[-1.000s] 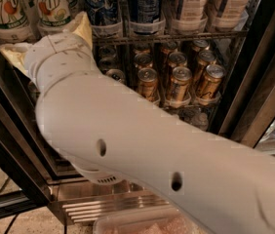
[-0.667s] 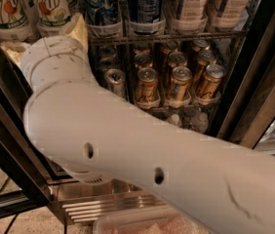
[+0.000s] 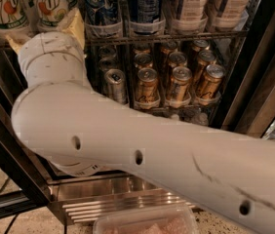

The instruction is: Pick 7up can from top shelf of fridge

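Leftward swings our arm (image 3: 142, 155) since a moment ago: its elbow now sits further left above the ribbed steel base (image 3: 113, 199) of the fridge (image 3: 269, 57), and the wrist is still at the front rail. Beyond the wrist, our gripper (image 3: 45, 33) stands at the top shelf (image 3: 176, 37) with its fingers (image 3: 75, 26) spread wide. One pale finger rises between the 7up can (image 3: 52, 4) and the blue cans (image 3: 101, 6); the other shows low on the can's left. The can stands upright in its cup, beside another 7up can (image 3: 1, 6) at the edge. We judge the reach nearly done. The can sits between the fingers, not yet squeezed, and we cannot tell whether either touches it. Closing and lifting it clear of the cup should come next. Further back, gold cans (image 3: 179, 82) fill the lower shelf.
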Available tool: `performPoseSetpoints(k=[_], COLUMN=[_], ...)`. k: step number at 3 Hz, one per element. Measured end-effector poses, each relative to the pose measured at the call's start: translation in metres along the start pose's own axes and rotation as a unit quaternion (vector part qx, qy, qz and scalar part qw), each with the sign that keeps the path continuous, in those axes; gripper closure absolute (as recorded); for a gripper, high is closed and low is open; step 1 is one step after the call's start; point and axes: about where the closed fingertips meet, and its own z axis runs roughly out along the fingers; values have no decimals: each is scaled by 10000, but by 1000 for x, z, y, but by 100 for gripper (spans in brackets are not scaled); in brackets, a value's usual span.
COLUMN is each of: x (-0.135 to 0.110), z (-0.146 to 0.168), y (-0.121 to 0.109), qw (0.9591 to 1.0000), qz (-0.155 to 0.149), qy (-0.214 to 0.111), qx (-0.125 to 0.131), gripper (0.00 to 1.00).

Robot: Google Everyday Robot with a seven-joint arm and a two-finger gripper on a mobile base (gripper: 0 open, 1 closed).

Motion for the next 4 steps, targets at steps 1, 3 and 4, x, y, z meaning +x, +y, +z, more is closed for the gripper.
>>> performPoseSetpoints(k=[1,3,4], x=[-2,-7,-9], z=[7,14,18], y=[-5,-14,-19], qw=[9998,9990,9985], qz=[-33,-147,-205], qy=[-70,-116,-124], qx=[159,407,494], gripper=[35,42,44])
